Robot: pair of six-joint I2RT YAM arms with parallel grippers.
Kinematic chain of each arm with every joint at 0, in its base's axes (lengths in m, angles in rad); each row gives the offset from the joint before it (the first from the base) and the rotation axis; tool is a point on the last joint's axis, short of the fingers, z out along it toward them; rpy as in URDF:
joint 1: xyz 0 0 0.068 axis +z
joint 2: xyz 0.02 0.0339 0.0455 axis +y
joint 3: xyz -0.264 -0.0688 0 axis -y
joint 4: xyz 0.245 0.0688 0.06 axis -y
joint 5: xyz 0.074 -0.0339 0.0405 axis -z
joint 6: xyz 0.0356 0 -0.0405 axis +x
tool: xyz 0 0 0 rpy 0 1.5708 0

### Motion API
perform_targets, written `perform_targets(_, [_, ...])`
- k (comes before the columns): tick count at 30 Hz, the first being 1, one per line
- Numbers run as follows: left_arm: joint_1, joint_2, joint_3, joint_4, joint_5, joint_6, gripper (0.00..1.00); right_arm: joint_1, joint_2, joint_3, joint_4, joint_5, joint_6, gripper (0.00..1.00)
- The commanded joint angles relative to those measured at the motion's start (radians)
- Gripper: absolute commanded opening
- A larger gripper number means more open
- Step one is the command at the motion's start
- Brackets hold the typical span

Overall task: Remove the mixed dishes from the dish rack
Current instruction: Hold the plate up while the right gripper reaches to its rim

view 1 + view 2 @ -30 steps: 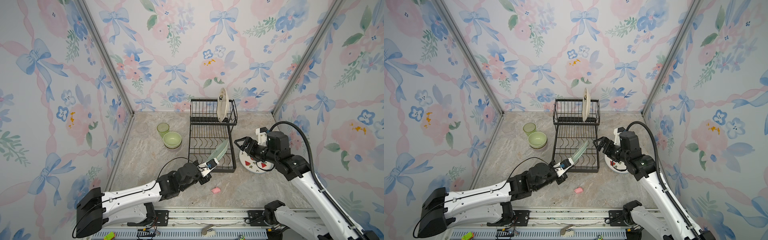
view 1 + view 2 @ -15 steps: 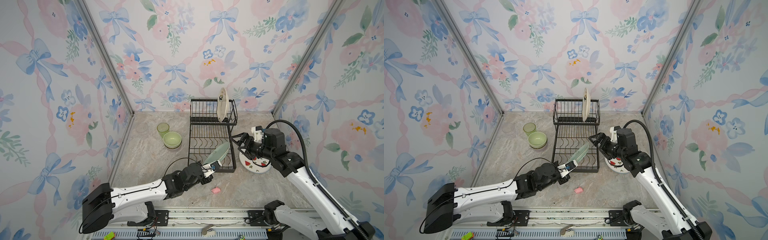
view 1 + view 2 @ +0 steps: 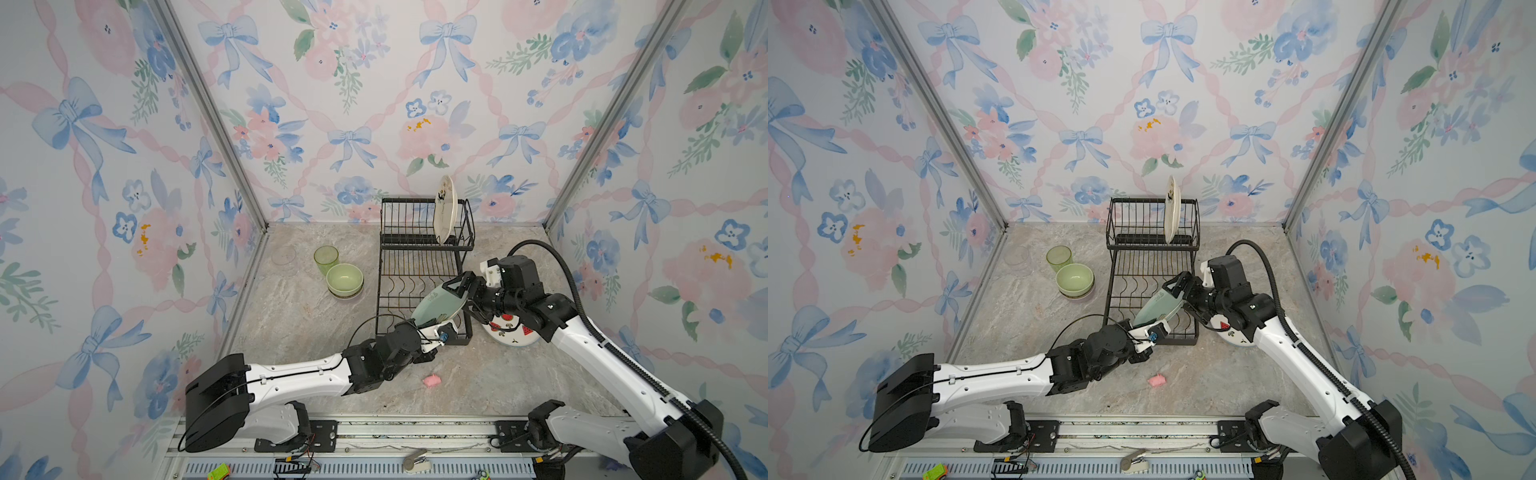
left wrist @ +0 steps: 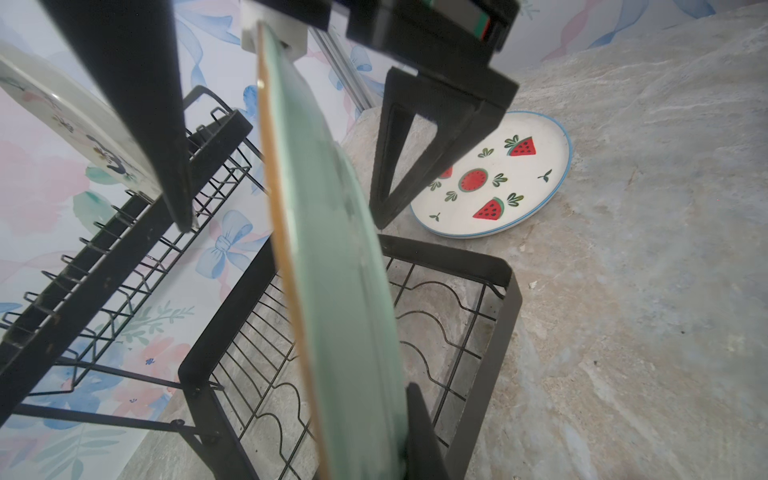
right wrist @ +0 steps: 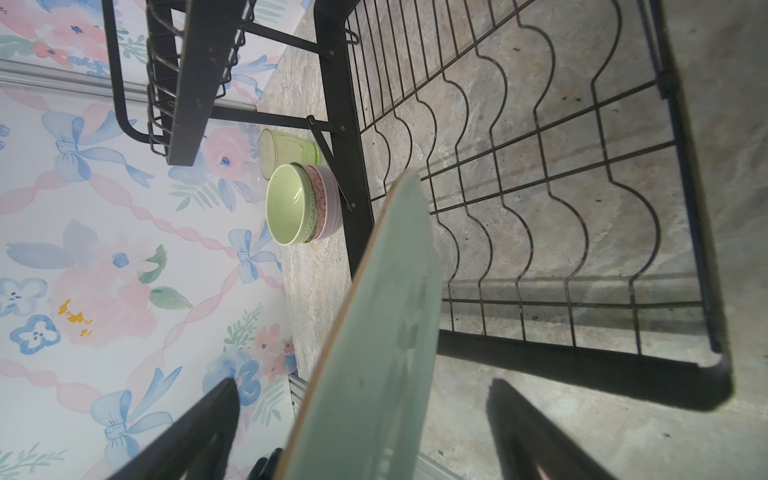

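Centre frame, the pale green plate (image 3: 437, 305) tilts over the dish rack (image 3: 415, 241): left fingers (image 4: 422, 432) clamp its lower rim, right fingers (image 5: 195, 432) straddle the top, wide. Close right before releasing left.

No legible text — none anywhere
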Motion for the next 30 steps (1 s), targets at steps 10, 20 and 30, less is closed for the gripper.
perform_targets(10, [-0.015, 0.045, 0.050, 0.162, -0.102, 0.070, 0.00, 0.000, -0.020, 0.015, 0.020, -0.014, 0.007, 0.50])
perform_targets(20, [-0.016, 0.048, 0.045, 0.166, -0.108, 0.068, 0.00, -0.016, -0.025, 0.032, 0.009, -0.026, 0.001, 0.15])
perform_targets(30, [-0.020, 0.057, 0.048, 0.166, -0.108, 0.068, 0.00, -0.032, -0.051, 0.024, 0.005, -0.029, 0.000, 0.04])
